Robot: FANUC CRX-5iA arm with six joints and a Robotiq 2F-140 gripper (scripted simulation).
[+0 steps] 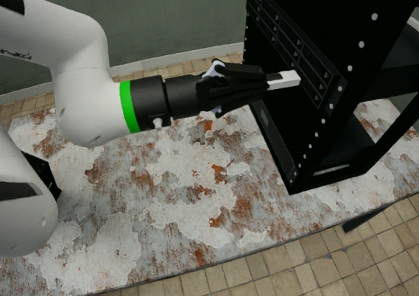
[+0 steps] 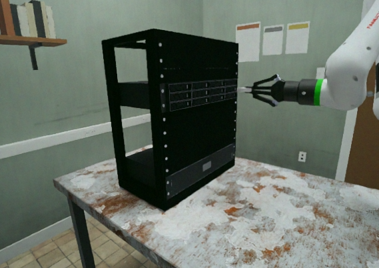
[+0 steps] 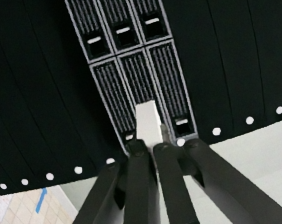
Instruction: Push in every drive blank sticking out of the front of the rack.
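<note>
A black, open-sided equipment rack [image 1: 368,74] [image 2: 156,133] [image 3: 37,100] stands upright on a rust-stained, pale surface [image 1: 171,217] [image 2: 275,213]. Partway up its front is a wide bank of drive blanks [image 1: 285,48] [image 2: 199,96] [image 3: 164,80], the things to be pushed in, arranged three high in side-by-side columns. Each is dark and ribbed, and small light latch marks show on many of them. Which blanks, if any, stick out cannot be told from these views. Lower on the rack is a plain dark panel [image 2: 188,173] with a small gray label.

A white robot arm [image 1: 83,107] [image 2: 345,80] with a bright green band reaches level toward the rack's front. Its black gripper [image 1: 267,82] [image 2: 252,90] [image 3: 149,116] is clenched, the fingers drawn together. A pale, blocky tip [image 1: 286,79] [image 2: 244,89] [image 3: 149,120] juts forward from their ends; it is a separate piece held between the fingers.

The tip points at the end column of the bank, on the right side in the exterior view. In the wrist view it covers the lower part of the middle blank there, with a neighboring blank visible on each side. Whether the tip touches that blank cannot be told.
</note>
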